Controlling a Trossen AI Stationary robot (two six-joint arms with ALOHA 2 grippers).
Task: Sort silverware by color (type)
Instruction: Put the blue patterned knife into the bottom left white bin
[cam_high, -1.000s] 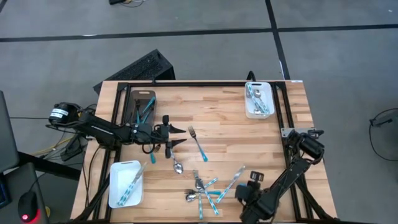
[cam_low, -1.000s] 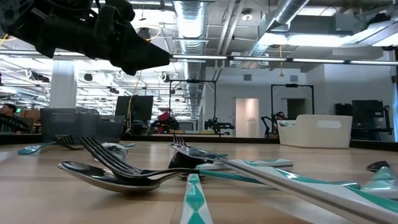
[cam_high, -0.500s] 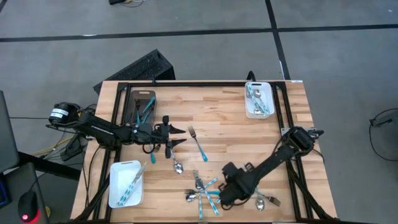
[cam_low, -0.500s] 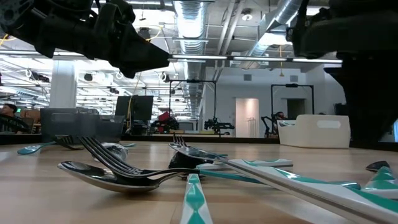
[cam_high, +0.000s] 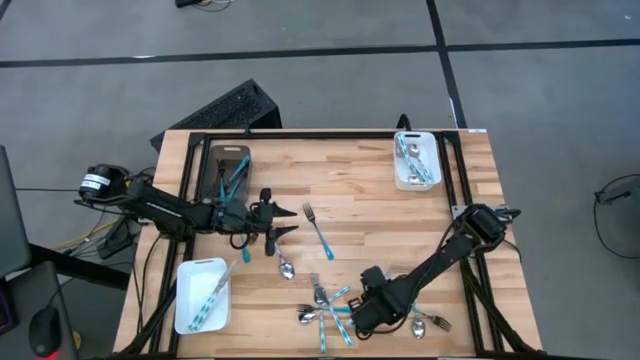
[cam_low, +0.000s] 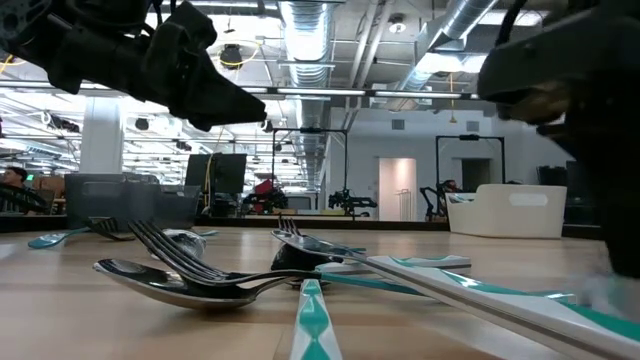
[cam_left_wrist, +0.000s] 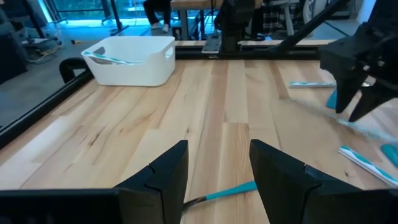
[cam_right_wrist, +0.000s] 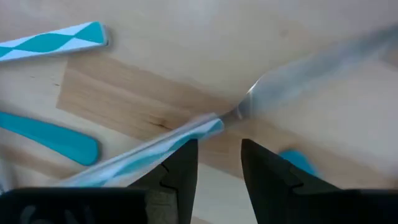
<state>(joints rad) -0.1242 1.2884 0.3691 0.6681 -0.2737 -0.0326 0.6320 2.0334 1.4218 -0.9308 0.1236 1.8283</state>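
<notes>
Silverware with teal handles lies in a crossed pile (cam_high: 325, 305) near the table's near edge. A fork (cam_high: 318, 230) and a spoon (cam_high: 285, 266) lie apart, nearer the middle. My right gripper (cam_high: 360, 314) hangs low over the pile's right side, open. In its wrist view a knife with a teal-and-white handle (cam_right_wrist: 186, 138) runs slantwise just past the gap (cam_right_wrist: 217, 155) between its fingers. My left gripper (cam_high: 290, 219) hovers open, left of the fork, above a teal-handled piece (cam_left_wrist: 227, 190). Two teal-handled pieces (cam_high: 430, 322) lie right of the right arm. My right gripper has a finger (cam_right_wrist: 180, 163) on either side of the knife where handle meets blade (cam_right_wrist: 231, 115), coming from above. The knife lies flat on the table. Whether the fingers grip it, I cannot tell.
A white tray (cam_high: 398, 172) at the far right holds silverware. Another white tray (cam_high: 190, 272) at the near left holds teal-handled pieces. A dark grey tray (cam_high: 218, 152) at the far left holds a few more. Bare wood spans the table's middle.
My right arm has stretched from the table's near right corner toward the left and sunk onto the right side of the pile. This uncovered two teal-handled pieces near the right. The knife at my right gripper is moving; the other silverware has stayed put.
</notes>
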